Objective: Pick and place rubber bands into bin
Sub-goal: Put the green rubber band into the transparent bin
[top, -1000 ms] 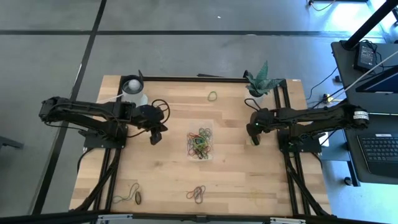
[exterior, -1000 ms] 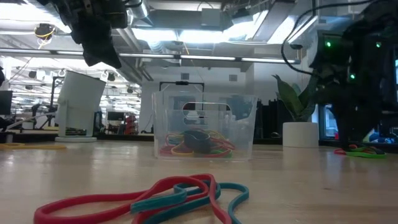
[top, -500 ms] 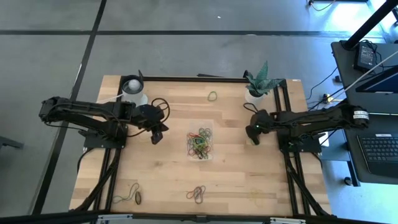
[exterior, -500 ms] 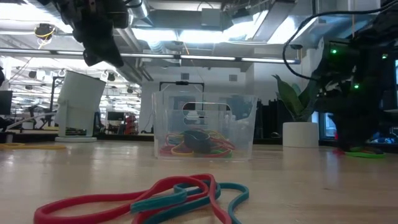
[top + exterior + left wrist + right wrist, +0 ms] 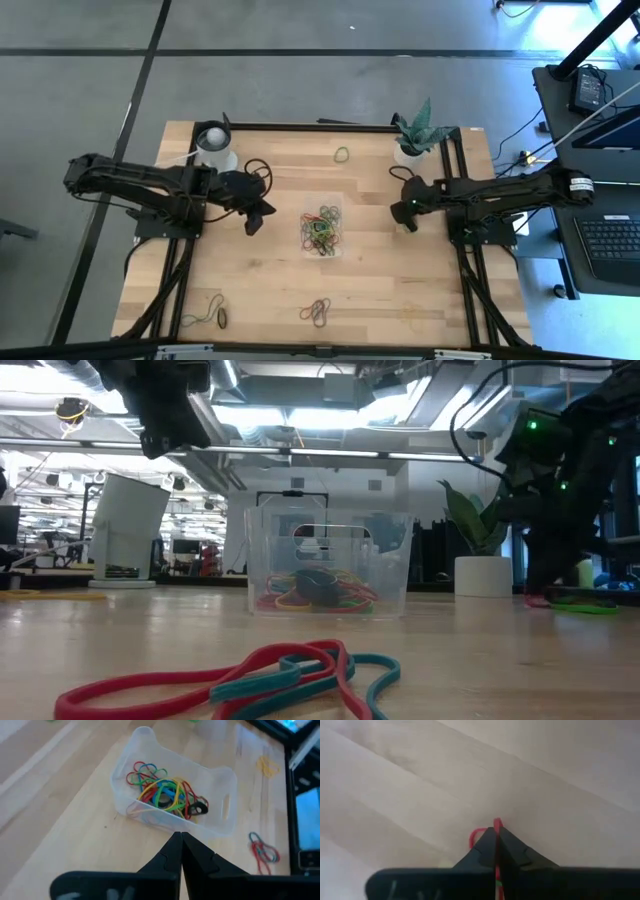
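only the right wrist view shows the right gripper (image 5: 496,845) pressed together on a red rubber band (image 5: 479,836) at the bare wood; the high view shows it low on the table (image 5: 250,290), right of the bin (image 5: 322,229). the left wrist view shows the left gripper (image 5: 180,840) pinched shut on nothing, near the bin's wall, coloured bands (image 5: 162,792) heaped inside. the low view adds loose red and teal bands (image 5: 250,675) up front. no writing can be read.

- One clear bin (image 5: 322,228), holding a heap of rubber bands (image 5: 165,792) too tangled to count
- One white cup (image 5: 214,141)
- One potted plant (image 5: 416,130)
- Two arms
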